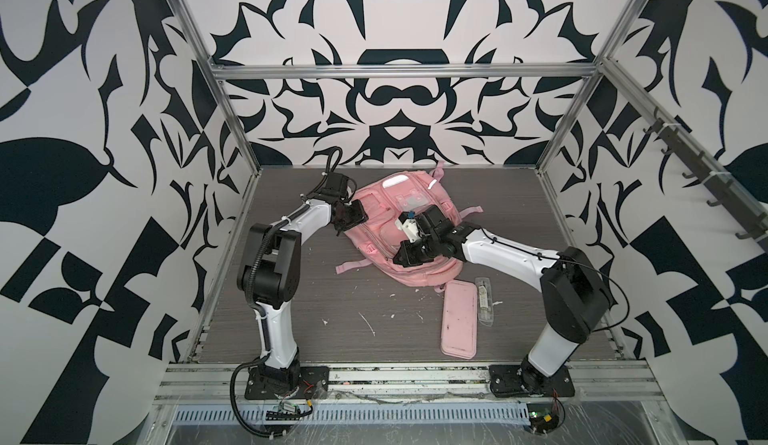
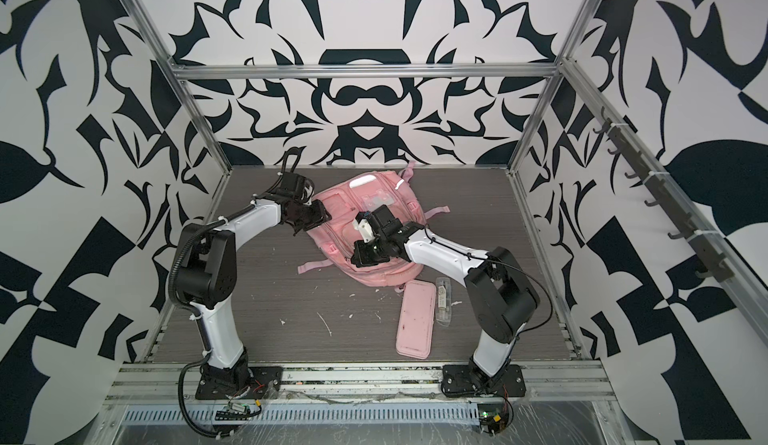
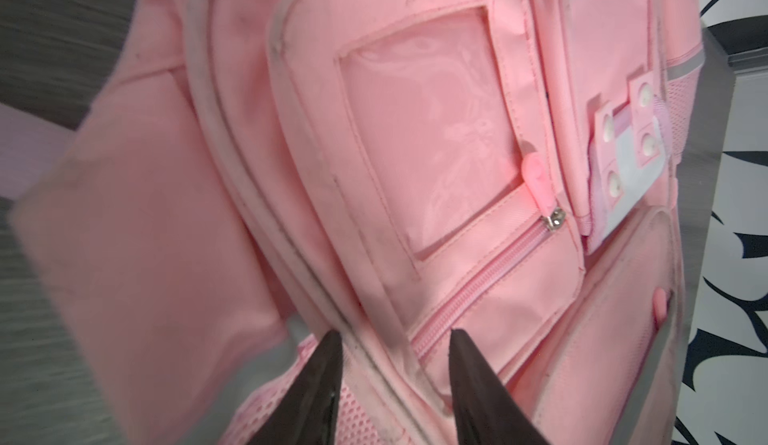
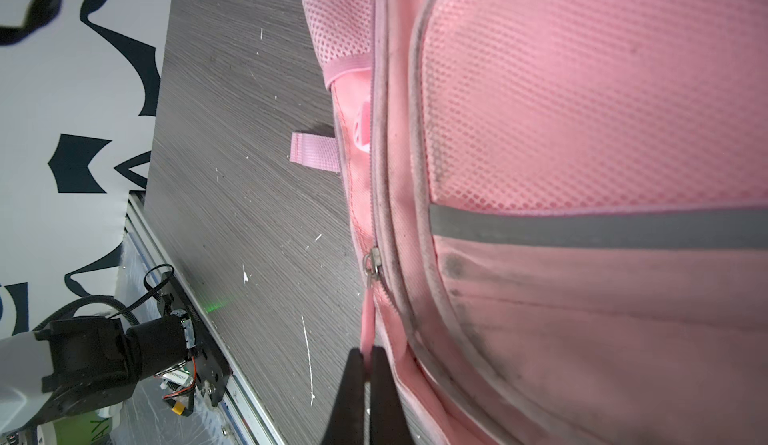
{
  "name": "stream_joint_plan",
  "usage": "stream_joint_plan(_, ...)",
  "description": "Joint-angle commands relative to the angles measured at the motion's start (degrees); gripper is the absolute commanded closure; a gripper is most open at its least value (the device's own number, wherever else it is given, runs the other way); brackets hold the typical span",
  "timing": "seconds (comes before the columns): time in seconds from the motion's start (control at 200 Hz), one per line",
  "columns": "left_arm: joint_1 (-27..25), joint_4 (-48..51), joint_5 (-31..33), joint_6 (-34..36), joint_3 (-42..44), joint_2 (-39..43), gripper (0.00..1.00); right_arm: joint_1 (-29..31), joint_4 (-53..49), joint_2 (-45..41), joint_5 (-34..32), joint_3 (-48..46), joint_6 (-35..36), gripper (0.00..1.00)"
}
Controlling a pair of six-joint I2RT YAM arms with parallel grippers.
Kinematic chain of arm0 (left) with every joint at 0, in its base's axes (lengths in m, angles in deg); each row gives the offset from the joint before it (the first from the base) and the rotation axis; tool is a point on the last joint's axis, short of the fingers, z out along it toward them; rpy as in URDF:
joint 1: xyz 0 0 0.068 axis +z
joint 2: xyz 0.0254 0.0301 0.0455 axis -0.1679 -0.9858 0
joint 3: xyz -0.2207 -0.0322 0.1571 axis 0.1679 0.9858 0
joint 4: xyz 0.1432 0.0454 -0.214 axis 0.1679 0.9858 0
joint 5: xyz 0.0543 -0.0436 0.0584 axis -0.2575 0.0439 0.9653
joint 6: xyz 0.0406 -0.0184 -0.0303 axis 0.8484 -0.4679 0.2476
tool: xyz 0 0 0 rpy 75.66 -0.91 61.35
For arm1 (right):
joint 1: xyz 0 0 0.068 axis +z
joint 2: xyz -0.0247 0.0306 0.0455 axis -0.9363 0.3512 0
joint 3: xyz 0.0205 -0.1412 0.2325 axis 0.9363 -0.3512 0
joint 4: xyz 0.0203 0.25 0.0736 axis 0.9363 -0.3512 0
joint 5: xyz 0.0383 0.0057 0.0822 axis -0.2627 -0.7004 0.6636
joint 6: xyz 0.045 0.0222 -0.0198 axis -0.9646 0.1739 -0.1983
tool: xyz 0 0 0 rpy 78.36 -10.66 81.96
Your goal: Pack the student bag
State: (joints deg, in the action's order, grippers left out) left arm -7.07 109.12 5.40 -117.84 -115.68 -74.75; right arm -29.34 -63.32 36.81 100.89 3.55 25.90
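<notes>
Right tool (image 4: pixel 366 353) clamped, grubby pink student bag (image 4: pixel 582 110)

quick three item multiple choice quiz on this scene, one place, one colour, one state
1. Where is the pencil case relative to the student bag? A inside it B on top of it C on the table beside it
2. What colour is the zip pull in the right tool? A blue B pink C black
3. How is the left tool? A open B shut C out of view
C, it lies flat on the table in both top views; B, the pinched pull is pink; A, its jaws stand apart.
</notes>
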Motion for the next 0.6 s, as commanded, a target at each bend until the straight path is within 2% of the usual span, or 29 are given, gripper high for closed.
stream_joint_plan(0.0, -0.06, 2.05, 0.09, 1.16, -1.09, -1.76, 0.57, 0.08, 0.50, -2.93, 2.22, 0.24, 1.56, 1.00)
stream_joint_plan(0.22, 0.49, 1.04, 1.20, 0.56, 2.74, 0.81, 0.57, -0.24, -0.68, -2.65, 2.39, 1.55, 2.27, 1.00)
stream_joint_plan(0.43, 2.23, -2.13, -0.95, -1.58, 6.58, 1.45, 0.55, -0.28, -0.79, -2.31, 2.57, 1.49, 2.26, 1.00)
stream_joint_plan(0.595, 2.49, -3.95, -3.04, -3.01, 5.84, -0.32, 0.56, -0.29, -0.55, -2.14, 2.59, 1.03, 2.03, 1.00)
